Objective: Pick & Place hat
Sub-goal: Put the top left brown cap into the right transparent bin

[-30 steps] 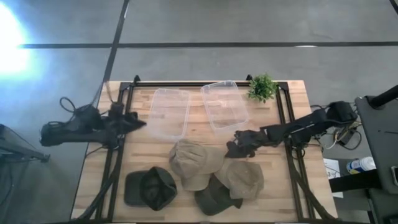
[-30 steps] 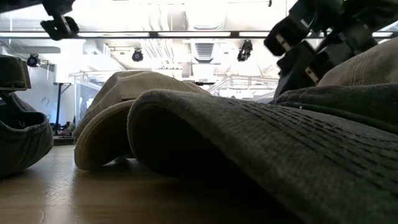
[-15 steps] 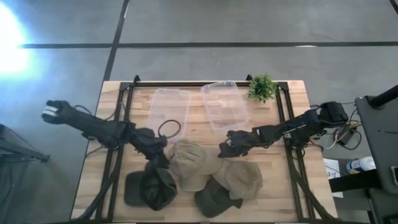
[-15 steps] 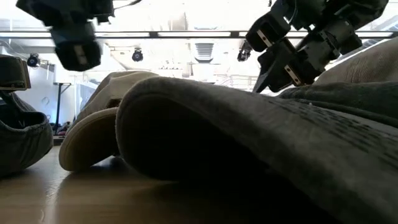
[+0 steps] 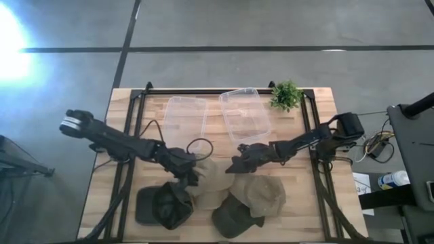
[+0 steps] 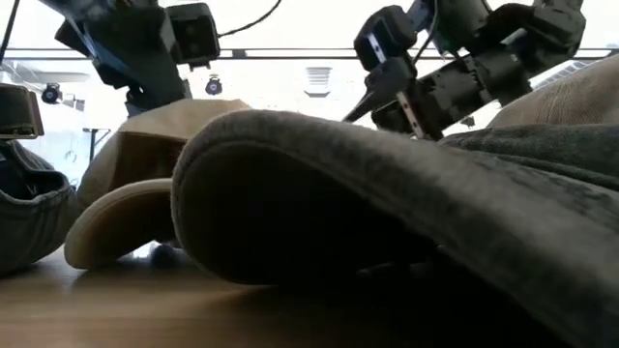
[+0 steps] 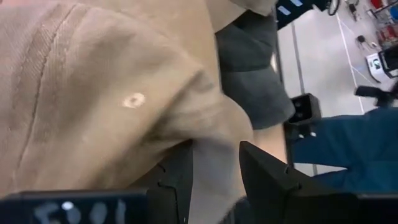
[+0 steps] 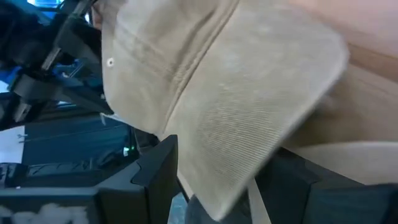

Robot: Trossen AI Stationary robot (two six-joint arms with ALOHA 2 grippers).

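Note:
A tan hat [image 5: 215,184] lies in the middle of the table among other hats. My left gripper [image 5: 194,175] reaches in from the table's left and is part open at the hat's crown [image 7: 112,93]. My right gripper [image 5: 234,165] comes from the table's right and stands open. In the right wrist view its fingers [image 8: 155,171] stand on either side of the tan hat's brim [image 8: 249,118]. The low view shows the tan hat [image 6: 135,159] behind a dark hat [image 6: 348,213], with both arms above. My left gripper has its two fingers apart at the tan hat's crown cloth [image 7: 214,146]. It comes slanting down from the table's left side. The hat stays resting on the table. Whether my right gripper touches the brim, I cannot tell.
A dark green hat [image 5: 163,207] lies at the near left, a dark hat [image 5: 234,218] at the near edge and an olive hat [image 5: 266,194] to the right. Two clear bins [image 5: 184,122] [image 5: 244,114] and a small plant [image 5: 286,95] stand along the far side.
My left arm has swung from the table's left edge toward the middle and down onto the tan hat's left side. My right gripper has moved toward the table's left, over to the hat's far right side. The tan hat's near part has slid a little leftward.

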